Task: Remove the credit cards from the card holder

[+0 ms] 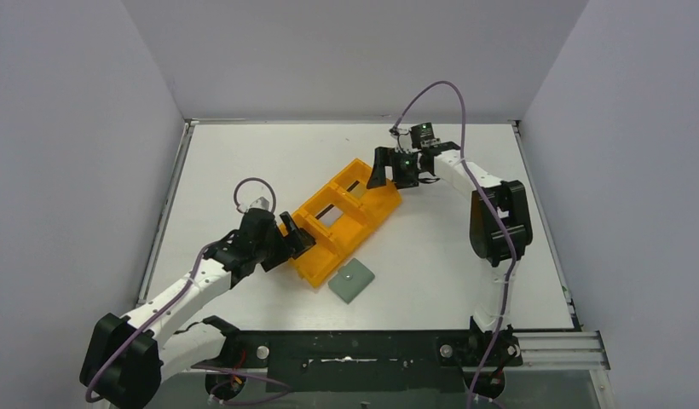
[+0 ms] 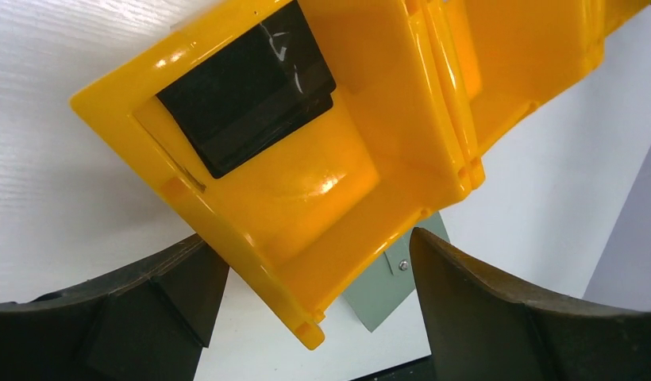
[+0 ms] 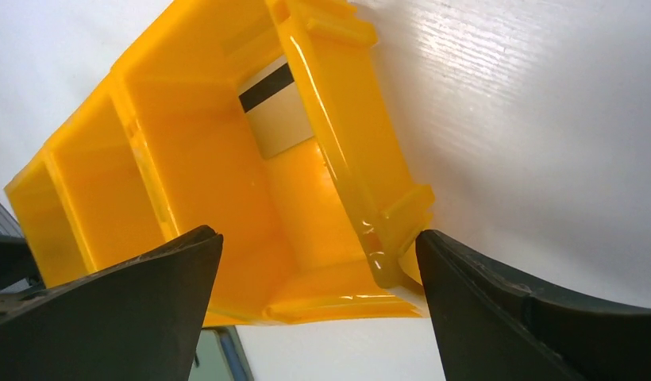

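Your left jaws stand released, 1 on either side of the near corner of the orange tray point(image 1: 312, 268). Your right jaws gape wide at its far end. 1 black card point(image 2: 244, 87) lies in the near compartment, 1 beige card point(image 3: 275, 107) in the far one. The card holder point(image 1: 352, 281) lies closed on the table point(image 1: 448, 256), just beside the tray's near end.
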`<state>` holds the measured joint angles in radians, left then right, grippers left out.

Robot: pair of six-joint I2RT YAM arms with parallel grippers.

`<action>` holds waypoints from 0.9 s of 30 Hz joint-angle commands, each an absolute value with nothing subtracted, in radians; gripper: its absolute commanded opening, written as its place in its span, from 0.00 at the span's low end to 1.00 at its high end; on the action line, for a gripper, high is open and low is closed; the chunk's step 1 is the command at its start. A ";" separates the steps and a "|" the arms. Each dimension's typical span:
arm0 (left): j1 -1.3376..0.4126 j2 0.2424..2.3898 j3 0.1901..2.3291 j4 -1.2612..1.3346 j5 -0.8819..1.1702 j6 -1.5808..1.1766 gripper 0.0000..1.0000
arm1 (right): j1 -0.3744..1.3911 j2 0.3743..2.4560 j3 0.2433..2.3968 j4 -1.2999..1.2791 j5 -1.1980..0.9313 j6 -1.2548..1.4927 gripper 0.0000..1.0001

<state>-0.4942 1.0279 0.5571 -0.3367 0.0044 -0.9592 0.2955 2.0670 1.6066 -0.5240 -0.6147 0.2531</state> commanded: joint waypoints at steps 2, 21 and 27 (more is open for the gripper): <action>-0.486 1.088 0.652 -0.219 -0.019 -0.884 0.83 | 0.288 1.908 1.507 -0.408 -0.650 0.308 0.97; -0.455 1.309 0.804 -0.111 0.041 -0.735 0.83 | 0.248 1.685 1.098 -0.188 -0.571 0.470 0.96; -0.429 1.420 0.878 -0.062 0.122 -0.656 0.83 | 0.245 1.603 0.964 -0.104 -0.506 0.565 0.96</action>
<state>-0.4362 1.3693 0.7746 -0.2340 -0.0128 -0.7185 0.2276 1.6875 1.0332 -0.2073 -0.4965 0.4561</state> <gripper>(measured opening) 0.829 0.961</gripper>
